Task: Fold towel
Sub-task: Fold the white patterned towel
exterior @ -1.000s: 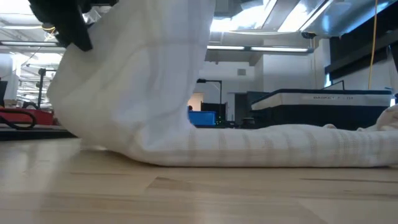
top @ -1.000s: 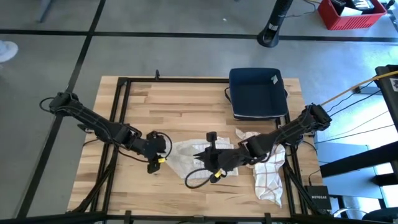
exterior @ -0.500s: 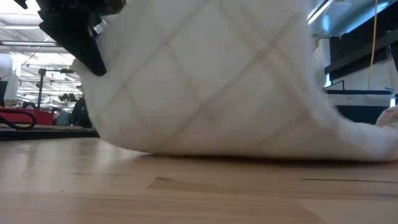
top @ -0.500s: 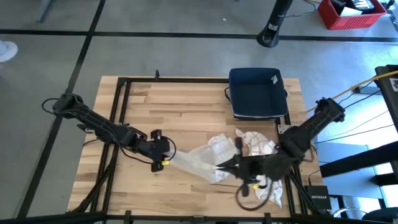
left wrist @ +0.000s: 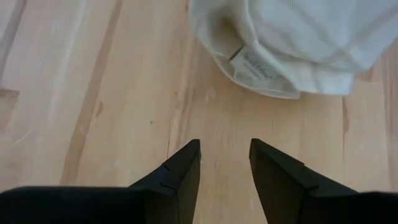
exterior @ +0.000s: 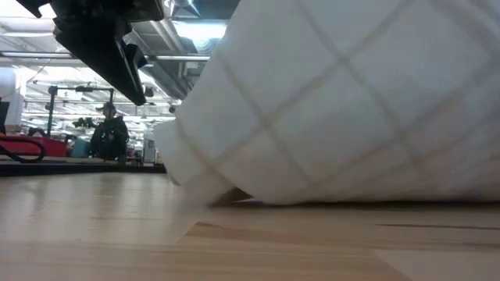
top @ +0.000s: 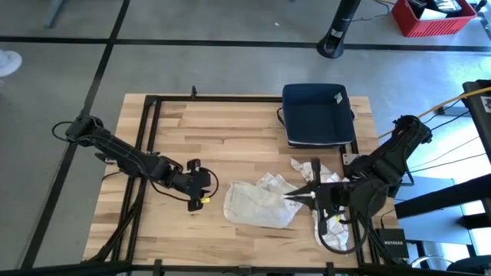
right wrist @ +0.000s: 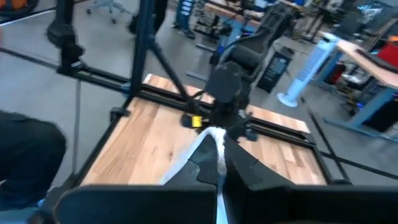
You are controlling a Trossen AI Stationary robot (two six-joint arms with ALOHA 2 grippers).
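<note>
Since a second ago the right claw (top: 307,194) has dragged its pinched edge of towel (top: 257,204) from mid-worktop toward the blue tray (top: 317,113) side. From above, the towel lies crumpled just below that tray.

Low down, soft checked cloth bulges near the lens.

Left claw (left wrist: 224,163) hovers spread just short of the towel's labelled hem.

Right wrist shows fingers (right wrist: 204,167) pressed on cloth. Limp, light fabric; corners seem best to grip.

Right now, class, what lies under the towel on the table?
Under the checked towel only the wooden table shows around its edges. Whatever its crumpled folds cover is hidden. The right pincer grips one edge; the left pincer waits open beside it.
</note>
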